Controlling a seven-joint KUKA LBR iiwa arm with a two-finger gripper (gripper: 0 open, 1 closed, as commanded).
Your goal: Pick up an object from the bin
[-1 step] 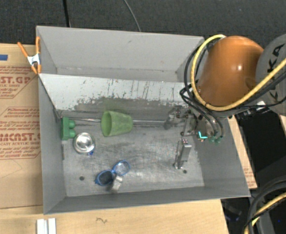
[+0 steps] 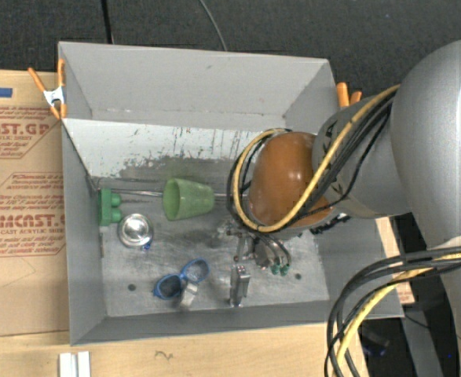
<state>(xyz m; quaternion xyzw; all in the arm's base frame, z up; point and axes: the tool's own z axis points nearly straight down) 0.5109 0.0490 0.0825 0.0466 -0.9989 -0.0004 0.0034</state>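
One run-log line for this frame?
gripper low over bin floor, front middle | nearest: blue ring piece view-left, green cup behind | grasp: unclear

We count four bystanders, all left of centre. Pale green plastic cup (image 2: 188, 198) lies on its side, wide end pointing left. Left of it and apart sits a darker green block (image 2: 107, 208). Just below and right of the block is a shiny round metal can (image 2: 134, 229), seen end-on. Nearer the front and well apart from those is a blue ring-shaped piece (image 2: 175, 283) with a small silvery bit touching its right side. We can't tell what it is.
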